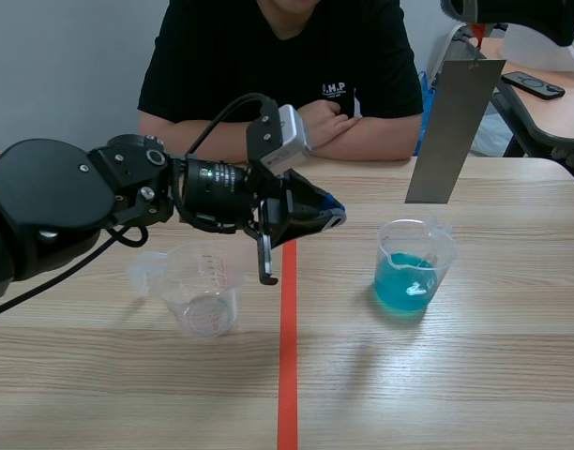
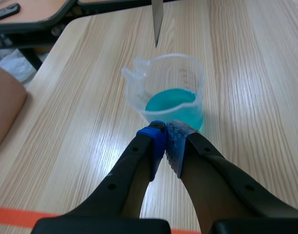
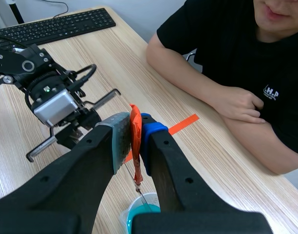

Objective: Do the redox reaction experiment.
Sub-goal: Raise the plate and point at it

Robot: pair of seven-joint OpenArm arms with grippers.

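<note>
A clear beaker of blue liquid (image 1: 414, 269) stands right of the tape line. Above it hangs a grey metal strip (image 1: 455, 131), its lower end just over the beaker's far rim. My right gripper (image 3: 135, 126) is shut on the strip's orange-red holder (image 3: 135, 146), high above the blue beaker (image 3: 139, 214). An empty clear beaker (image 1: 203, 295) stands left of the line. My left gripper (image 1: 330, 217) is shut on nothing and hovers over the tape line, pointing at the blue beaker (image 2: 171, 92), with its fingertips (image 2: 158, 134) just short of the wall.
A person sits across the table with folded arms (image 1: 348, 131) resting on its far edge. A side table at the right holds a black remote (image 1: 534, 85). A keyboard (image 3: 56, 27) lies on the main table. The orange-red tape line (image 1: 287, 356) runs down the middle.
</note>
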